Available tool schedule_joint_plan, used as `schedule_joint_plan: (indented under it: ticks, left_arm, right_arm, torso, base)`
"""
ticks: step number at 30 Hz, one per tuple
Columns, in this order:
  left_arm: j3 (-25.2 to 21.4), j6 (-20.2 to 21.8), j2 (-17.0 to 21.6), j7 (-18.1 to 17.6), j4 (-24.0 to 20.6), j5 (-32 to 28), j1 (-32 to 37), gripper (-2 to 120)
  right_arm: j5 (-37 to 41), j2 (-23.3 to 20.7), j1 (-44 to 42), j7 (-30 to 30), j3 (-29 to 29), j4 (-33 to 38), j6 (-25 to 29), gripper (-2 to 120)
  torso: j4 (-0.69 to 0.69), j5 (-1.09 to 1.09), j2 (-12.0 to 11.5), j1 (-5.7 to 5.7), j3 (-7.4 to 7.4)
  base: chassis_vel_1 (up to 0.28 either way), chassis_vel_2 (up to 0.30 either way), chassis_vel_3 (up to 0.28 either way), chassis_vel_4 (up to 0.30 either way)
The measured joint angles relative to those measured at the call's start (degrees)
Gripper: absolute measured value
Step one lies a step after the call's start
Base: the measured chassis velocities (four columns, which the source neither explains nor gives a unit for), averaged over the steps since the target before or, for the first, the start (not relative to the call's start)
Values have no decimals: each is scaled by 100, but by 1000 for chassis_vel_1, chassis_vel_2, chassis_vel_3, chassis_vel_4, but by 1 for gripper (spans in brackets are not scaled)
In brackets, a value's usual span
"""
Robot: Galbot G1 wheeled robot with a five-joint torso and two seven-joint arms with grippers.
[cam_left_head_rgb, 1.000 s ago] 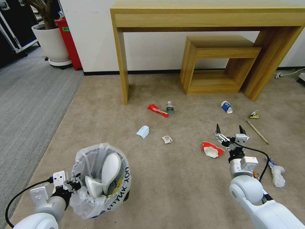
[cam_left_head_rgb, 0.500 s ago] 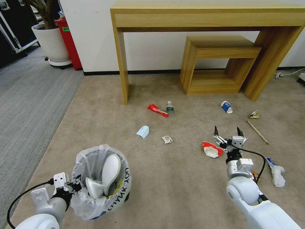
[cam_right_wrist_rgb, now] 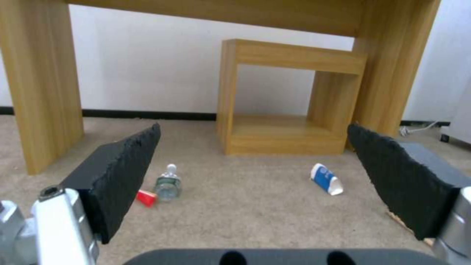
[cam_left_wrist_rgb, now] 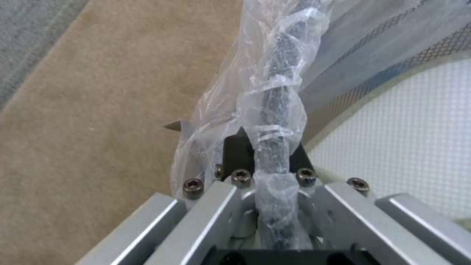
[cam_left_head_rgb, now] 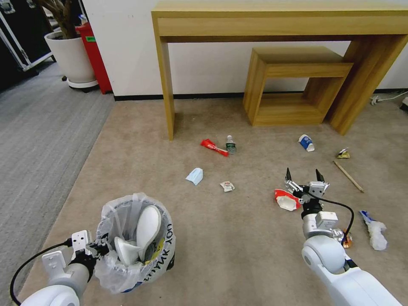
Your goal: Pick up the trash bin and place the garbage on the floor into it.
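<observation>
Black pads of the right gripper [cam_left_head_rgb: 303, 175] stand spread wide apart with nothing between them, pointing forward over the floor [cam_left_head_rgb: 238, 246], the white forearm stretched out low from the lower right of the head view. Just to its left lies a red-and-white crumpled wrapper [cam_left_head_rgb: 286, 200] on the beige carpet. In the right wrist view the gap between the pads frames a small bottle [cam_right_wrist_rgb: 168, 184] with a red wrapper [cam_right_wrist_rgb: 146, 197] touching its base, and a blue-white paper cup [cam_right_wrist_rgb: 326, 179] lying on its side farther right, all in front of the wooden console [cam_left_head_rgb: 272, 25] and the smaller wooden stool [cam_left_head_rgb: 293, 80] beneath it. A wooden stick [cam_left_head_rgb: 348, 176] lies beyond the gripper on the right, crumpled white paper [cam_left_head_rgb: 375, 231] beside the forearm, a blue mask [cam_left_head_rgb: 195, 175] and a small printed scrap [cam_left_head_rgb: 227, 185] nearer the middle. At lower left, the left gripper [cam_left_head_rgb: 98, 247] is pinched tight on the bag-wrapped rim of the trash bin [cam_left_head_rgb: 138, 242], the arm bent up from the bottom corner. White slippers [cam_left_head_rgb: 142, 231] stand inside the bin.
</observation>
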Motion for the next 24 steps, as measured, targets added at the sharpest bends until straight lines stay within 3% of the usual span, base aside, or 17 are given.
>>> schedule_joint_plan:
  ticks: [8,24]
  left_arm:
    - [-8,-12,12,8,42,1,-4,0]
    - [-21,-30,-1,19,59,-4,-13,0]
  right_arm:
    - [-51,23,-6,-30,-1,-50,112,97]
    - [-127,32,21,-26,9,-29,-10,97]
  torso:
    - [2,-1,0,0,0]
    - [0,0,0,0,0]
  base:
    - [112,104,-94,-92]
    - [0,0,0,0]
